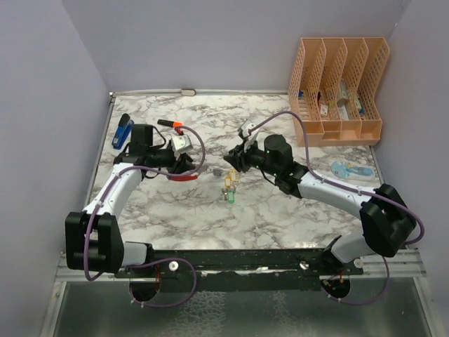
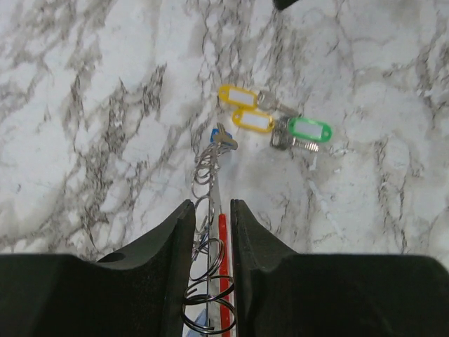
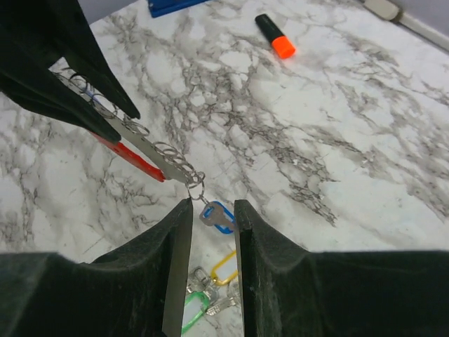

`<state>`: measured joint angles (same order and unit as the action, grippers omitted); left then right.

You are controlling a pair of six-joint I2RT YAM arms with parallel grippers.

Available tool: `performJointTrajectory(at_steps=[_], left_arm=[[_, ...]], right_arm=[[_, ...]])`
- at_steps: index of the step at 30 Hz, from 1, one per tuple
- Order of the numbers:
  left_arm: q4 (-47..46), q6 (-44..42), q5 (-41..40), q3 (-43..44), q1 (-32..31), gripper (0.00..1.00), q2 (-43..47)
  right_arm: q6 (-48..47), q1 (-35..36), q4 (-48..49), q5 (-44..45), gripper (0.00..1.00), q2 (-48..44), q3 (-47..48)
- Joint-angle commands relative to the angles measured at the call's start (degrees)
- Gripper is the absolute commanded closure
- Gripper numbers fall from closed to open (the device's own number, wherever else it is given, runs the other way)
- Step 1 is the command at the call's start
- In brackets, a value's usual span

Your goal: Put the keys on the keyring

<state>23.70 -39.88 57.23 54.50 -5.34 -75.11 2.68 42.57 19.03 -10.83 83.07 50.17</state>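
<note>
The white, grey-veined marble tabletop (image 1: pixel 280 210) carries a blue stapler (image 1: pixel 123 131) near its far left corner, with an orange marker (image 1: pixel 170 123) lying just to the right of it. Against the far right corner stands a peach slotted file rack (image 1: pixel 337 88), and a pale blue object (image 1: pixel 349 169), too small to identify, lies in front of it. Near the middle, two yellow-tagged keys (image 2: pixel 237 95) and a green-tagged key (image 2: pixel 309 130) lie close together in a small cluster.
</note>
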Motion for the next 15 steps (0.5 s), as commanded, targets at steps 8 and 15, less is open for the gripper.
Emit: performJointTrajectory(at_steps=[8,15], left_arm=[[-10.47,-13.05,-12.55,-11.80,0.07,1.00,-0.21],[0.70,-22.96,-15.49,-13.02,0.07,0.88,0.40]], right_arm=[[2.26,0.56,1.78,-11.53,0.68,7.32,1.38],[4.33,0.59,1.28,-16.57,0.55,12.49,2.82]])
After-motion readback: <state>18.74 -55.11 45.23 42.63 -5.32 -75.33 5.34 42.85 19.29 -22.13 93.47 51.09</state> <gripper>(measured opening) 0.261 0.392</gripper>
